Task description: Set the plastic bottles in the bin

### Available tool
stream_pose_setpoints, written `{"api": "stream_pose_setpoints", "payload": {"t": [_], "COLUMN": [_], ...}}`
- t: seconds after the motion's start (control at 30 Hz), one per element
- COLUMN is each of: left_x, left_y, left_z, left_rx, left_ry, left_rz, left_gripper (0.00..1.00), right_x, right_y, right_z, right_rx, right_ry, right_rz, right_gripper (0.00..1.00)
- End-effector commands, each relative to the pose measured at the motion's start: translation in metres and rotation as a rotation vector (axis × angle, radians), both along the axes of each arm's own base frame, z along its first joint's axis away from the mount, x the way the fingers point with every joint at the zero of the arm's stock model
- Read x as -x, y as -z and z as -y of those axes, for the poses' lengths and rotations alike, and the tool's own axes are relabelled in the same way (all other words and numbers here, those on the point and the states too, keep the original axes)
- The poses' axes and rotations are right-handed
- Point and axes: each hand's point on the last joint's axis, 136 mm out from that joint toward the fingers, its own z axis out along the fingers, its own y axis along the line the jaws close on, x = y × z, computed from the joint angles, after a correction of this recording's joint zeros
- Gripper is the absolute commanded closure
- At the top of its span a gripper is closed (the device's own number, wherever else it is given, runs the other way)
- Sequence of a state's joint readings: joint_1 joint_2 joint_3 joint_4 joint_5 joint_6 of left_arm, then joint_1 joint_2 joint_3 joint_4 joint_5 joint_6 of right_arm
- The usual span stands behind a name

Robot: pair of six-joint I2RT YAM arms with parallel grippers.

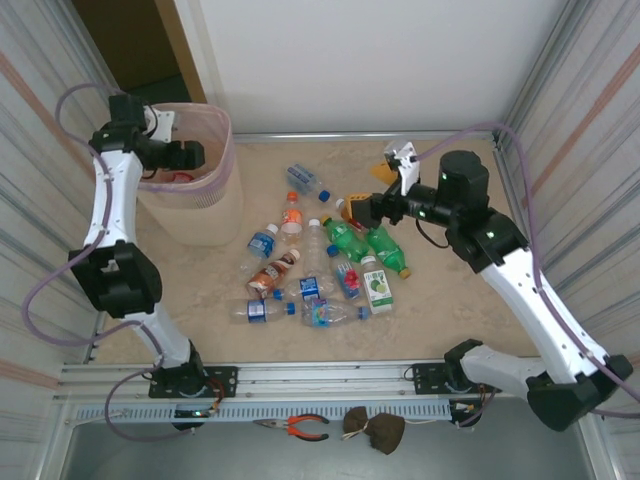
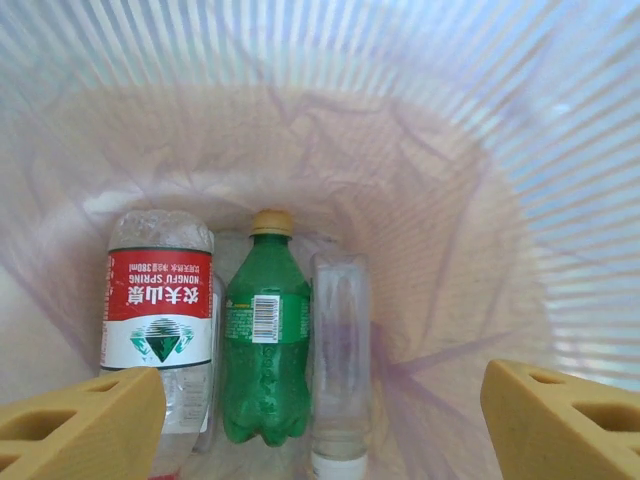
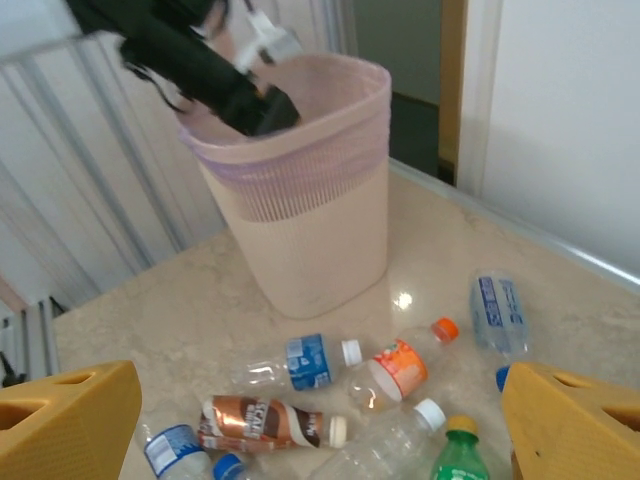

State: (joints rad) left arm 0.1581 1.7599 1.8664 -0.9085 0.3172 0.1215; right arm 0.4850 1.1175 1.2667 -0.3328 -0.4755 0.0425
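Observation:
My left gripper (image 1: pixel 185 155) hangs open over the mouth of the bin (image 1: pixel 215 215), with nothing between its yellow fingers (image 2: pixel 85 420). In the pink liner below lie three plastic bottles: a clear red-labelled one (image 2: pixel 160 310), a green one (image 2: pixel 263 345) and a plain clear one (image 2: pixel 340 370). My right gripper (image 1: pixel 365 210) is open and empty above the bottles scattered on the table (image 1: pixel 320 265). Under it I see a blue-labelled bottle (image 3: pixel 300 362), an orange-labelled one (image 3: pixel 395 368), a brown one (image 3: pixel 265 423) and a green one (image 3: pixel 460 455).
The bin (image 3: pixel 310 240) stands at the table's far left, beside the corrugated left wall. Pliers (image 1: pixel 297 427) and a dark bundle (image 1: pixel 375 428) lie on the rail in front of the arm bases. Bare tabletop (image 1: pixel 470 320) lies right of the pile.

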Motion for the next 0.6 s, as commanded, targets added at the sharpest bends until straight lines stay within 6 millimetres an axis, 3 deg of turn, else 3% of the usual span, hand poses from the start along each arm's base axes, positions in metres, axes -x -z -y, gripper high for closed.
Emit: {"api": "stream_pose_setpoints", "payload": {"t": [0.0, 0.3, 0.57], "left_x": [0.016, 0.050, 0.079], "left_y": [-0.050, -0.104, -0.127], "left_z": [0.011, 0.036, 0.047], "left_rx": [0.062, 0.173, 0.211], "left_ry": [0.016, 0.069, 0.088], "left_rz": [0.101, 0.236, 0.299], "left_gripper": [0.17, 0.17, 0.18], "right_x": [-0.021, -0.099, -0.169], "right_y": [0.000, 0.063, 0.136], "right_z": [-0.007, -0.039, -0.065], "right_rx": [0.011, 0.145, 0.225], "right_ry": [-0.010, -0.022, 0.008], "right_rz": [0.025, -0.046, -0.142], "right_gripper": [0.09, 0.12, 0.16]}}
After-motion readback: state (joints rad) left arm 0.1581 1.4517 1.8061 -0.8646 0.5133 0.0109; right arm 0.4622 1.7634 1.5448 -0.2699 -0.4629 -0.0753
